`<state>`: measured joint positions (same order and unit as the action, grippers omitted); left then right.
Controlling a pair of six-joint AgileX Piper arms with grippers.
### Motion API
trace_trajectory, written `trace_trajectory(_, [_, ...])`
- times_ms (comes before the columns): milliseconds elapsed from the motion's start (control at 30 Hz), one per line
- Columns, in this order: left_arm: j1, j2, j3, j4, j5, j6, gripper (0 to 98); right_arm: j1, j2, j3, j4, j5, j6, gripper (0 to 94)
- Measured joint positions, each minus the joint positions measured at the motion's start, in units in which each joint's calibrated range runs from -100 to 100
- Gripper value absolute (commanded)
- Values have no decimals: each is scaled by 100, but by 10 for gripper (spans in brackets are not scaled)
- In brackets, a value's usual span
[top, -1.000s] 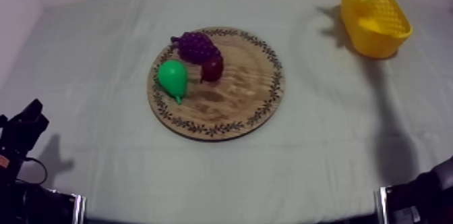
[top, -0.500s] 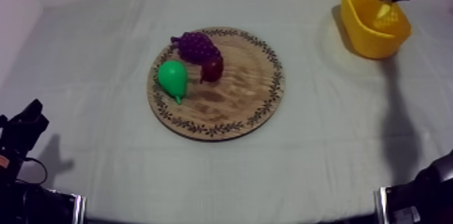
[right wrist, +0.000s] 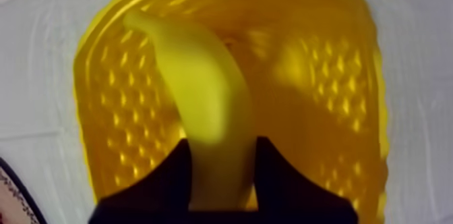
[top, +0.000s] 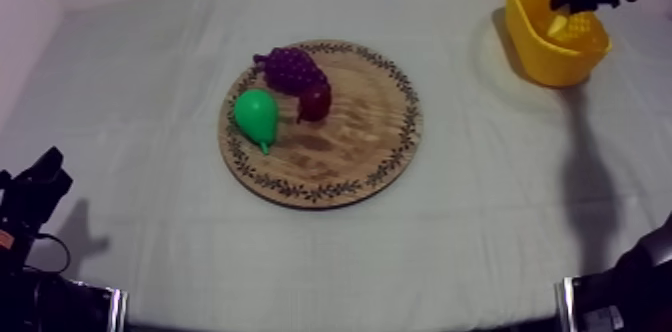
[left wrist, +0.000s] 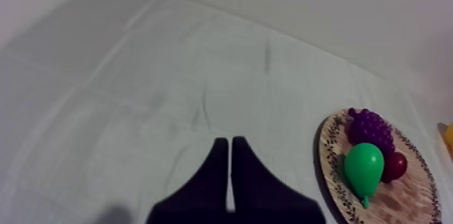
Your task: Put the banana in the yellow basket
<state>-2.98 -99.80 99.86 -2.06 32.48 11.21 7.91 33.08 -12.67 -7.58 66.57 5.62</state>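
My right tool (right wrist: 222, 147) is clamped on the banana (right wrist: 202, 78), over the mouth of the yellow basket (top: 548, 56) at the tabletop's far right corner. My left tool (left wrist: 230, 147) has its fingers together, low at the near left edge. Pear (top: 257, 116) and grapes (top: 290, 66) are on the wooden board (top: 370, 156).

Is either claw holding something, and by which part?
The right gripper holds the banana by one end, over the yellow basket. The left gripper is shut on nothing.
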Motion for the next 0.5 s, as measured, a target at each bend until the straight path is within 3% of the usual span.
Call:
trace_trajectory(100, [0,0,0,0,0,0,1,0,0,75,52,-210,-94,393])
trace_trajectory(300, [0,0,0,0,0,0,1,7,-137,250,161,-712,-330,403])
trace_trajectory(500, [0,0,0,0,0,0,1,27,-568,771,198,-1172,-316,140])
